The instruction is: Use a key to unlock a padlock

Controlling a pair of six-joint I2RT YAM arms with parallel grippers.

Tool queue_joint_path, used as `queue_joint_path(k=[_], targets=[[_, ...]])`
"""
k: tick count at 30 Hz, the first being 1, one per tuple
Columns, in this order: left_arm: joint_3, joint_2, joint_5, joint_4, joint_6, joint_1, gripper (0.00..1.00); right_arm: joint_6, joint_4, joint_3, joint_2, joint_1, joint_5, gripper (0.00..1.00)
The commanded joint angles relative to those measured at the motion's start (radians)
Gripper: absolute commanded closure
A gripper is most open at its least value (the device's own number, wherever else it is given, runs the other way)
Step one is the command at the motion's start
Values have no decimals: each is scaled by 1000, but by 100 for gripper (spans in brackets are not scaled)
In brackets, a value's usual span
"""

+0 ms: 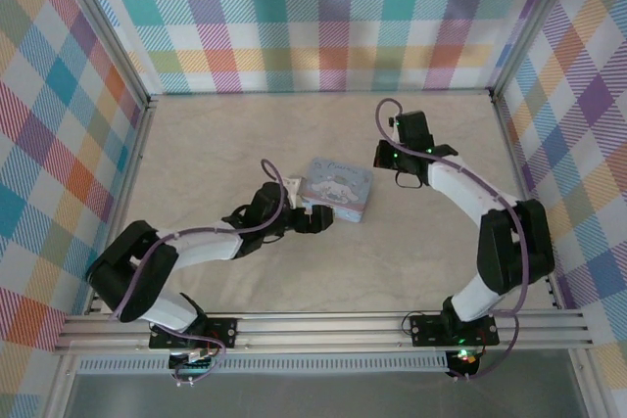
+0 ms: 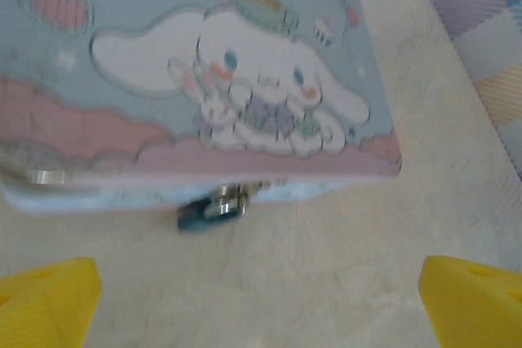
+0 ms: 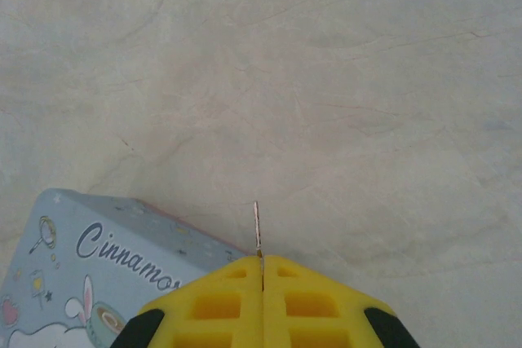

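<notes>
The padlock (image 2: 210, 211), small and dark with a silver shackle, is seen hung at the latch on the side wall of the light-blue cartoon box (image 2: 204, 63), low against the table (image 2: 342, 275). That side of the box is faced by the left gripper (image 2: 261, 307). Its yellow fingertips (image 2: 45, 303) are spread wide apart with nothing between them, short of the padlock. The key (image 3: 257, 226), a thin pale sliver, is clamped between the pressed-together fingers (image 3: 212, 307) of the right gripper (image 3: 262, 283). Its tip is pushed out past them over bare table, just beside the box's top edge. In the top view the box is placed near the table's middle, with the left gripper at its near-left side and the right gripper close by its right side. Plaid walls (image 1: 294, 26) are seen around the table.
</notes>
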Motion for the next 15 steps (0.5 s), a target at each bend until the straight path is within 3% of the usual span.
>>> queue_joint_path(k=[1, 9, 15], targets=[[15, 87, -29, 168, 53, -25, 0, -37, 1, 48, 39, -7, 3, 100], [39, 222, -57, 281, 90, -68, 0, -69, -8, 85, 114, -6, 21, 100], [58, 302, -6, 357, 90, -84, 1, -50, 20, 72, 154, -7, -7, 100]])
